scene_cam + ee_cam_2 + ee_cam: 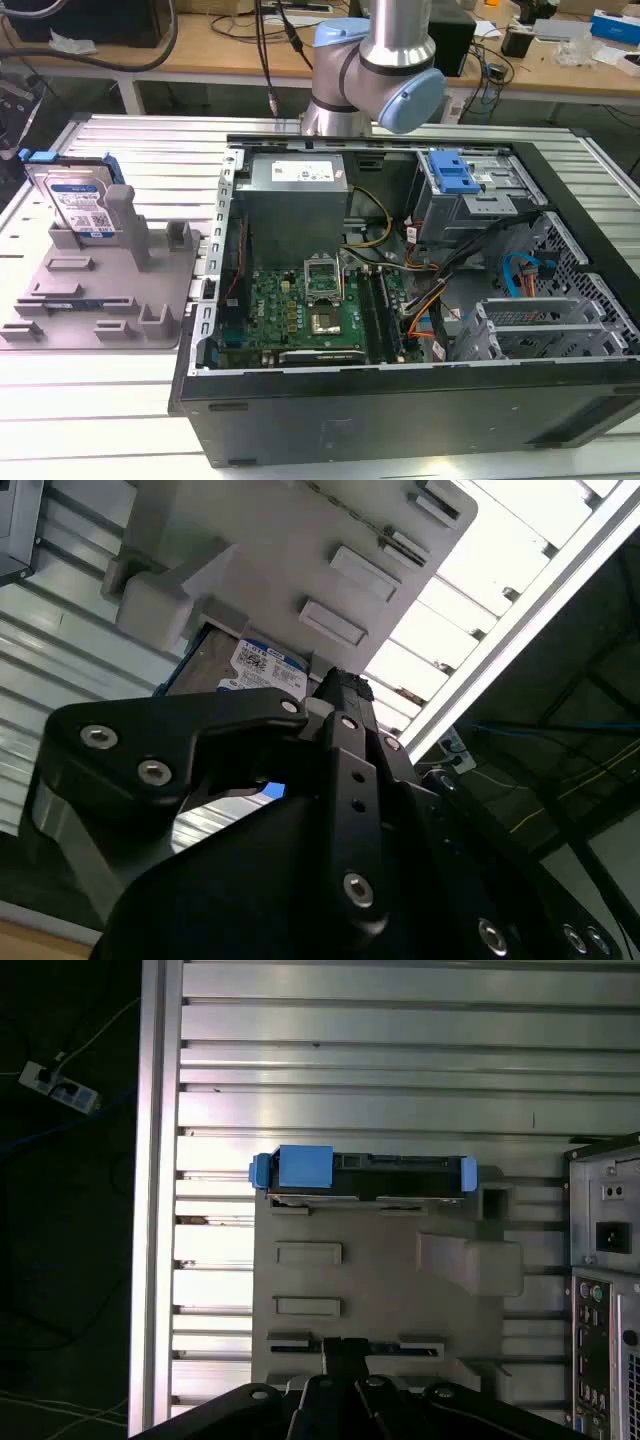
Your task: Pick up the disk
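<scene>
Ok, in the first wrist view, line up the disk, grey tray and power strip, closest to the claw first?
1. Grey tray, right by the claw.
2. Disk, standing at the tray's far edge.
3. Power strip, off past the table's edge.

Disk (80,205) upright on fixture tray (100,285), computer case (400,425) beside it at the exterior view's right
</scene>
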`<state>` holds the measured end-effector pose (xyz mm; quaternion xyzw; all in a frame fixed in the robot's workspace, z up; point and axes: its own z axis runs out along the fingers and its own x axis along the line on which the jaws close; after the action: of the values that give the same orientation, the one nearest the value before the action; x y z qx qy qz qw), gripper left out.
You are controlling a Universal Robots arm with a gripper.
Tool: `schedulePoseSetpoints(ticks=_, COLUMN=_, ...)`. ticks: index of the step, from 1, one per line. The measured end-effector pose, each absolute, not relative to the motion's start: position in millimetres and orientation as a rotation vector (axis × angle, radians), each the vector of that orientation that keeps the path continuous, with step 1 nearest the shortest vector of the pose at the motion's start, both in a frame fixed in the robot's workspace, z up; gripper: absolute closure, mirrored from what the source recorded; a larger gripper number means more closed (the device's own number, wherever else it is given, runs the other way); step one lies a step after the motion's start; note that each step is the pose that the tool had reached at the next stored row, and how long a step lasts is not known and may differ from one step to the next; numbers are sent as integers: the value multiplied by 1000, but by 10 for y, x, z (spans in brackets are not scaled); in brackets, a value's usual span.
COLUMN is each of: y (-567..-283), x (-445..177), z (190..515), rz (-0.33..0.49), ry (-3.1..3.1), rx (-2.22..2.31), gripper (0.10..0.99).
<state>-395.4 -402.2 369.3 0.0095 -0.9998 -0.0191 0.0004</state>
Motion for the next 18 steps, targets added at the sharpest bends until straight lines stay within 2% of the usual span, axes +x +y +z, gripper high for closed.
schedulePoseSetpoints(ticks=11, y=-4023, x=-3954, z=3692, rz=-60, ry=-3138, rx=58, gripper=980)
schedulePoseSetpoints(ticks=18, y=-4023, x=-3953, z=3680, rz=-59, ry=-3110, rx=391, gripper=980)
